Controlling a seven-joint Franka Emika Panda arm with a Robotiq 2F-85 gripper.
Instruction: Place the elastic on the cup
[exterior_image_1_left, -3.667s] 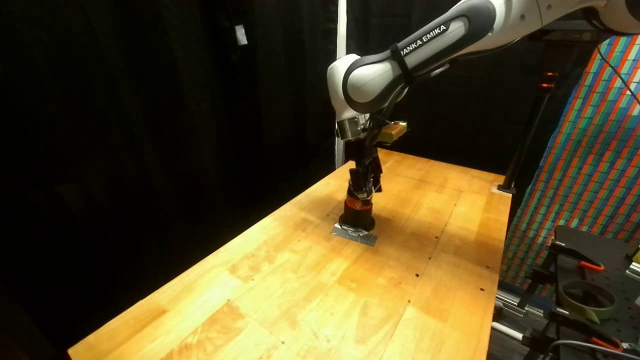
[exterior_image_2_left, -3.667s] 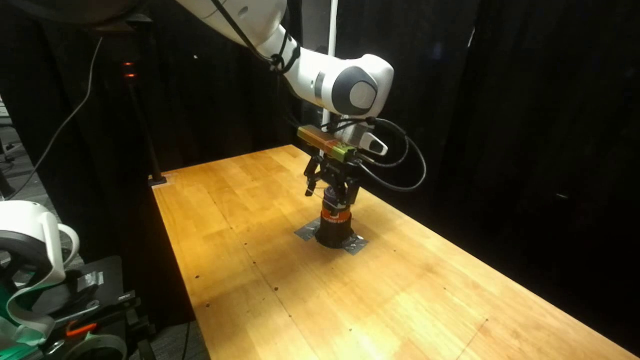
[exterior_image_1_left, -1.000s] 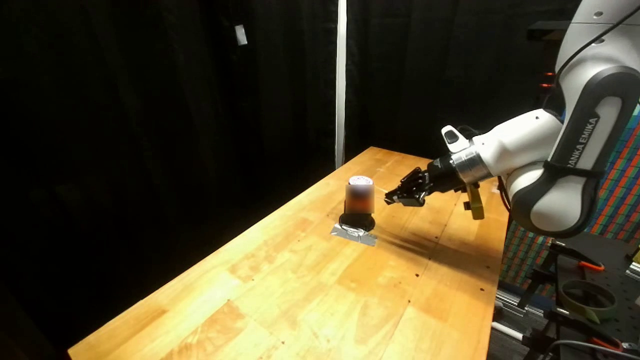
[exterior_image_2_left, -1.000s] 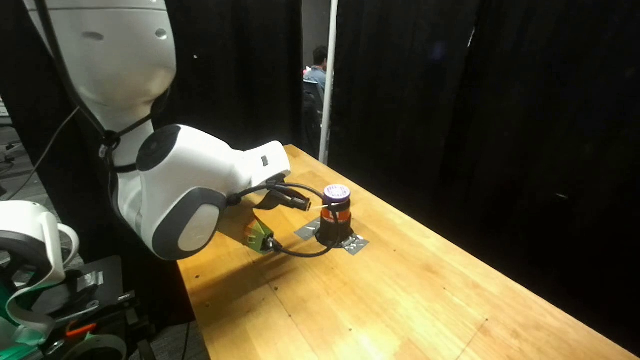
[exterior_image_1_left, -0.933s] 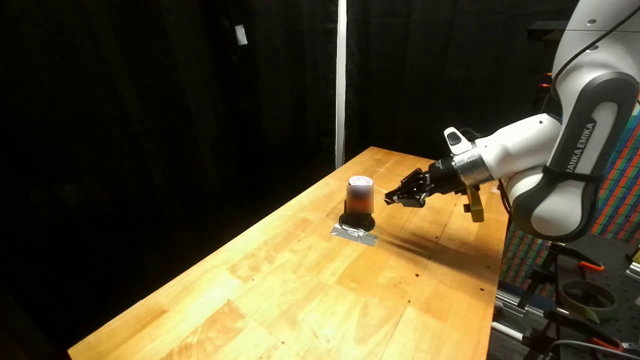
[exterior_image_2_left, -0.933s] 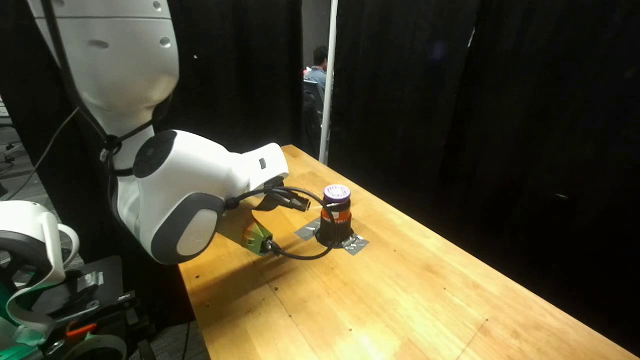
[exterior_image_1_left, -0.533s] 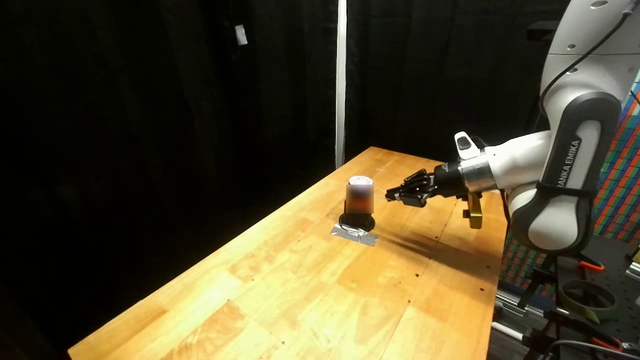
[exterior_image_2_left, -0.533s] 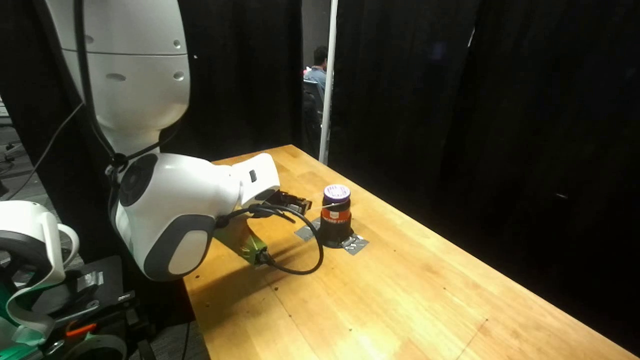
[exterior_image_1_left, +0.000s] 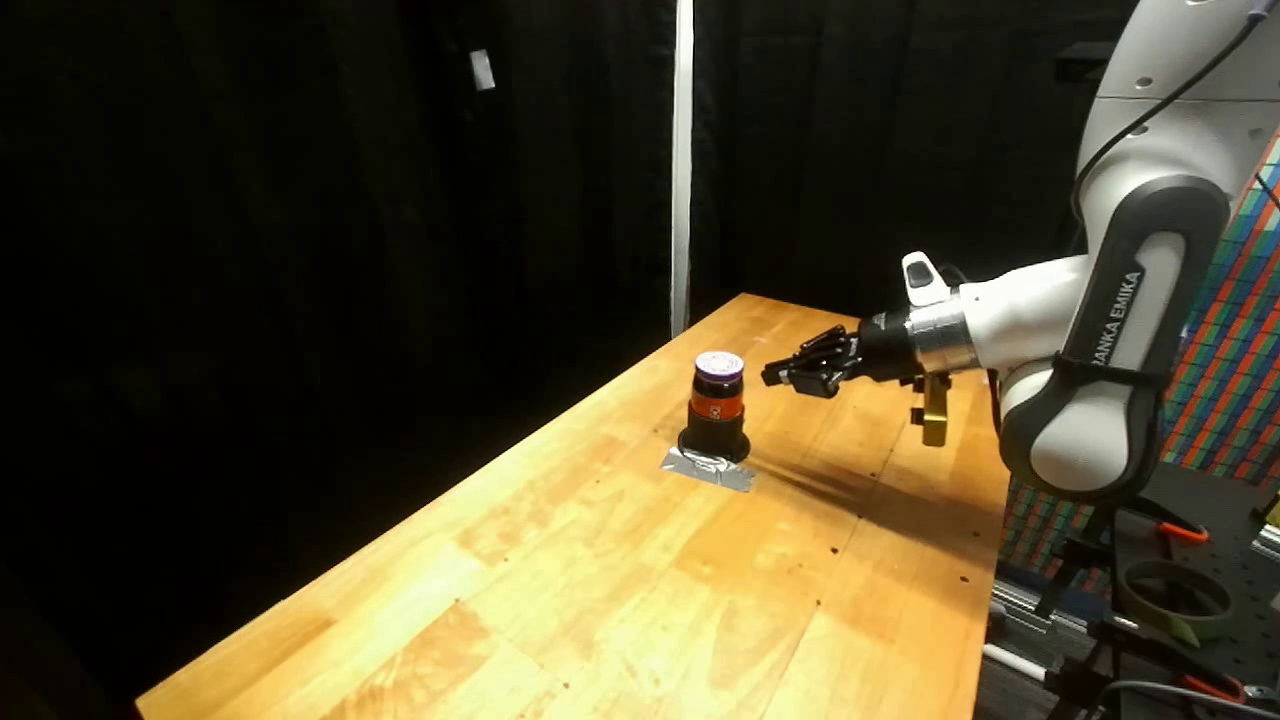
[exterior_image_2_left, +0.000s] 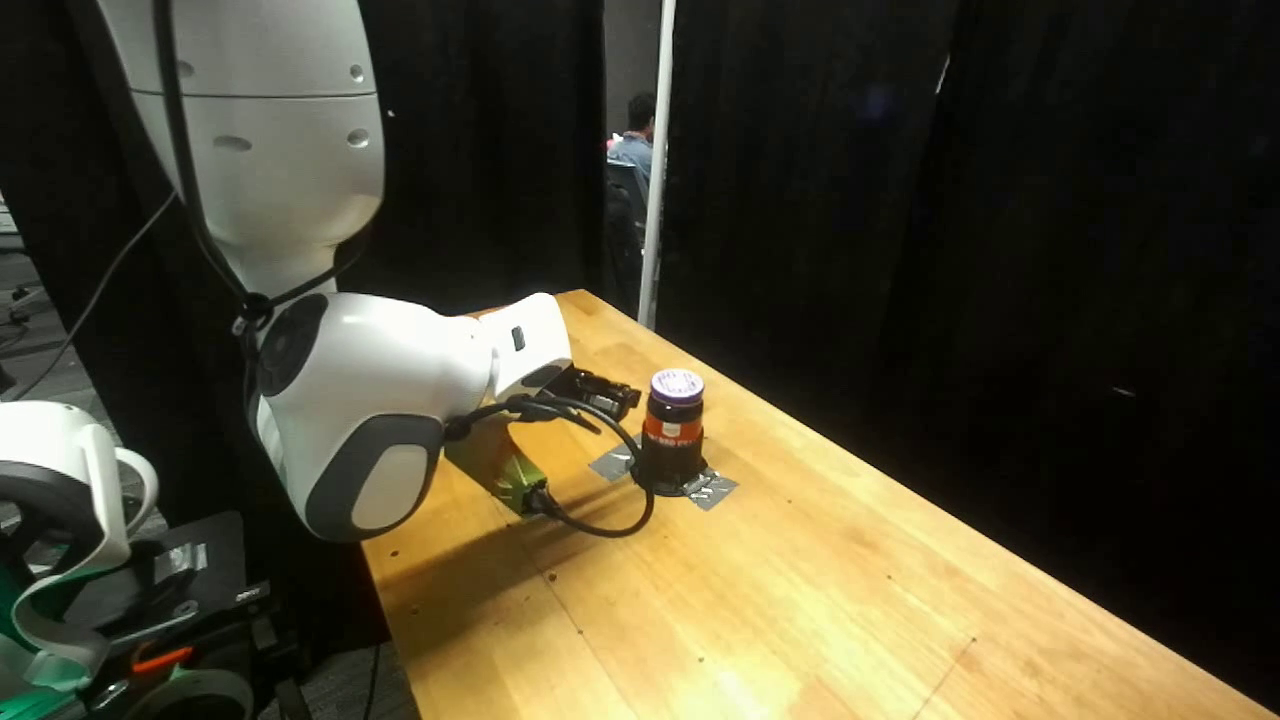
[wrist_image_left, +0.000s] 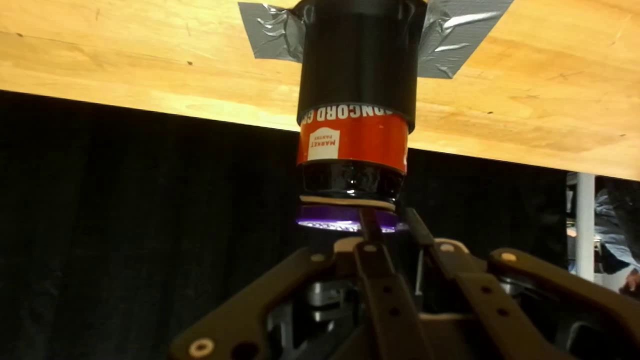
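Observation:
The cup, a dark jar with an orange label and purple lid (wrist_image_left: 350, 140), stands upright in a black holder (exterior_image_2_left: 668, 468) on the table; the wrist view has it upside down. A tan elastic (wrist_image_left: 345, 201) lies across the near side of the jar's neck, just below the lid; its far side is hidden. My gripper (exterior_image_1_left: 770, 374) points sideways at about lid height, beside the jar with a small gap in the exterior view. Its jaws [no contents seen] look shut, with only a slim space at the tips in the wrist view.
Silver tape (exterior_image_2_left: 712, 488) fixes the holder to the wooden table (exterior_image_2_left: 800, 600). A black cable loop (exterior_image_2_left: 640, 500) hangs from the wrist close to the holder. A cart with a tape roll (exterior_image_1_left: 1175, 600) stands beside the table, and a white pole (exterior_image_1_left: 682, 170) rises behind it.
Since about four seconds ago my gripper has swung from above the jar to its side. Lately it rose slightly toward the lid; the pale strand from its tips to the jar no longer shows.

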